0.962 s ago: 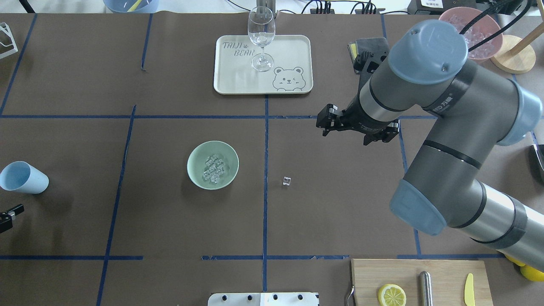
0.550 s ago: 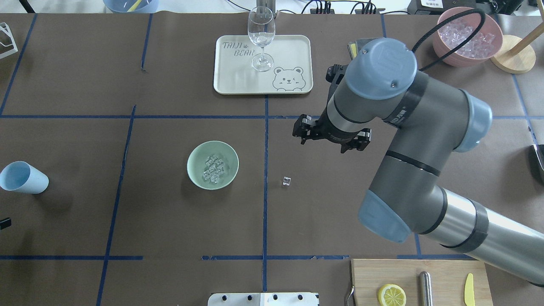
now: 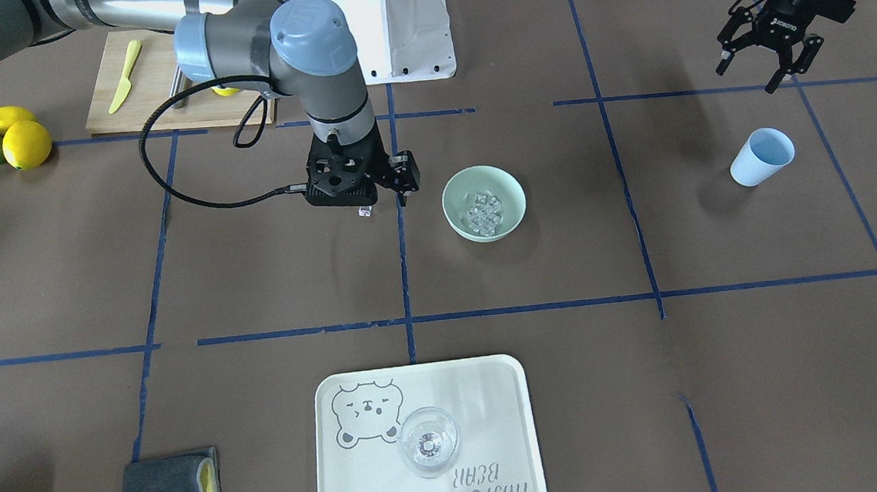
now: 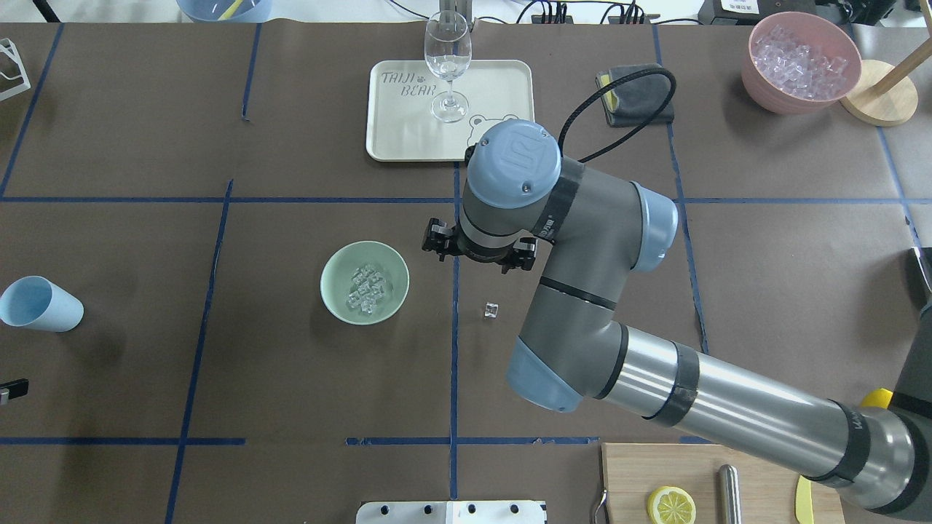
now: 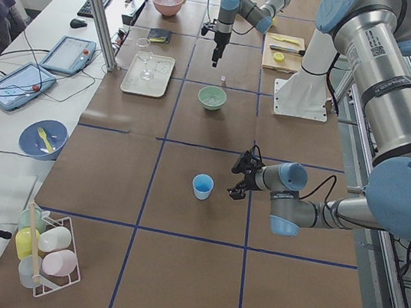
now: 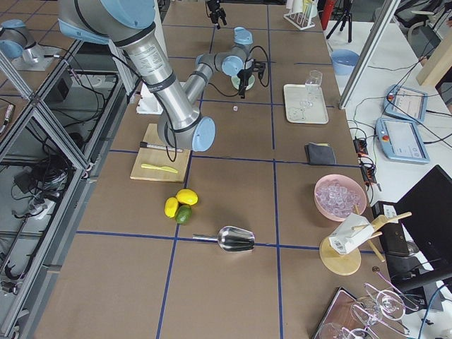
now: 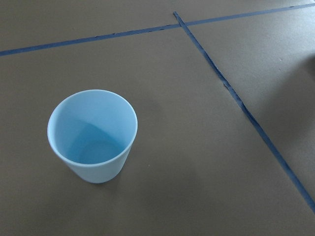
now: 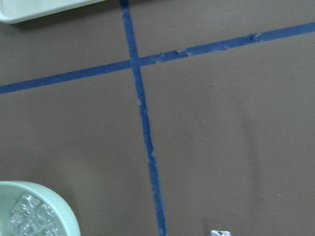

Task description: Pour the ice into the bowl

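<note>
Pouring looks done: ice point(image 4: 365, 290) sits in the mint-green bowl point(image 4: 329, 271) mid-frame, one stray cube point(image 4: 491, 310) lies on the counter point(image 4: 291, 378) to its right, and the right end effector point(image 4: 480, 249) and left end effector point(image 3: 758, 69) hang wide open, empty.

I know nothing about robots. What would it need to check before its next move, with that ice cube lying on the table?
1. Bowl upright with ice inside: ok.
2. All ice in the bowl: not ok; a stray cube lies on the table, apart from the bowl.
3. Right gripper open and empty: ok.
4. Right gripper centred over the stray cube: not ok; the cube sits at the bottom edge of its wrist view.
5. Left gripper out of the way: ok; open, near the blue cup, far from the bowl.
</note>
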You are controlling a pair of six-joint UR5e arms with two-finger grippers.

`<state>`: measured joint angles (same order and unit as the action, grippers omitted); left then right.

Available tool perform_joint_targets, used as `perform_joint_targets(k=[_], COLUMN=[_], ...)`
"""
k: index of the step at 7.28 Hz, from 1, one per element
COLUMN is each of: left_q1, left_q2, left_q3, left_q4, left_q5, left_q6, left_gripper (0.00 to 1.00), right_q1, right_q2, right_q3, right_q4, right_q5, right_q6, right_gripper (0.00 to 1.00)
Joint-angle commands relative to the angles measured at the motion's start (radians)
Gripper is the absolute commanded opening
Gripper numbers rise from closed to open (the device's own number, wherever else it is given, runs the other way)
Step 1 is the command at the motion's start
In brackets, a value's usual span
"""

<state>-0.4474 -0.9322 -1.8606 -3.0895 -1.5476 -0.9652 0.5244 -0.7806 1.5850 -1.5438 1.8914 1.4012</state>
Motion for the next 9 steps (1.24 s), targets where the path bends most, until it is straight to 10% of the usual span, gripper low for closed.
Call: perform_joint_targets(k=[1, 5, 6, 8, 9], left_q1=[-0.094, -0.23, -0.261, -0.348, -0.388], left_q2=[-0.023, -0.056, -0.056, -0.054, -0.06], left_q3=[-0.139, -0.169, -0.17, -0.164, -0.172], left_q4=[0.269, 0.368, 0.368, 0.373, 0.431], left_q5=[-0.138, -0.41, -0.428, -0.486, -0.488], left_q6=[0.005, 0.038, 0.074, 0.156, 0.213], left_gripper=[1.0, 1.0, 1.0, 1.0, 1.0], right_q1=[-0.024, -0.084, -0.089, -0.104, -0.106], right_q2=[0.073, 0.15, 0.15, 0.147, 0.147], right_q3=[-0.118, -0.263, -0.266, -0.266, -0.267], right_q4=[0.075, 0.155, 0.157, 0.157, 0.157], right_q5=[-0.001, -0.034, -0.034, -0.052, -0.052], right_q6=[0.012, 0.019, 0.018, -0.026, -0.069], right_gripper=[1.0, 0.99, 0.81, 0.0, 0.0])
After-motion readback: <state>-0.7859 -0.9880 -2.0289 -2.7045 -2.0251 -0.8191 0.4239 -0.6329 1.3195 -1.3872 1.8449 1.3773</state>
